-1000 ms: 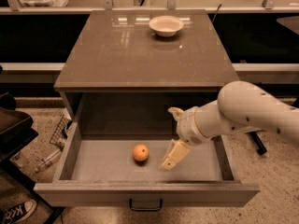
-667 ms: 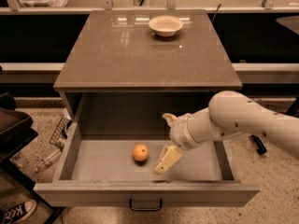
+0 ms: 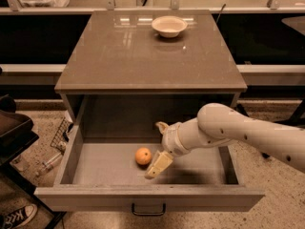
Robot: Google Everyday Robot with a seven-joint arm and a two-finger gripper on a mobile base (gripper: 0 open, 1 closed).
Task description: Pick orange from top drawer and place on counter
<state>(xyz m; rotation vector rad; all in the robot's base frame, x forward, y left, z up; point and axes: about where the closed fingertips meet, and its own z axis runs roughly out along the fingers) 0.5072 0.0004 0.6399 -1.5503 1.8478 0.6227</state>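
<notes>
The orange point(image 3: 143, 156) lies on the floor of the open top drawer point(image 3: 95, 198), a little left of its middle. My gripper point(image 3: 157, 148) is inside the drawer just right of the orange, open, with one finger point(image 3: 158, 164) nearer the drawer's front and the other finger point(image 3: 161, 126) farther back. It holds nothing. The white arm reaches in from the right. The counter point(image 3: 133, 56) is the glossy grey-brown top above the drawer.
A cream shallow bowl point(image 3: 169, 26) stands at the back right of the counter. The drawer's dark handle point(image 3: 148, 209) is on its front panel. A dark cart point(image 3: 12, 132), a wire rack and a shoe point(image 3: 16, 217) are on the floor at left.
The arm has moved left inside the drawer, bringing the open gripper from the drawer's right part up close beside the orange. The orange has not moved.
</notes>
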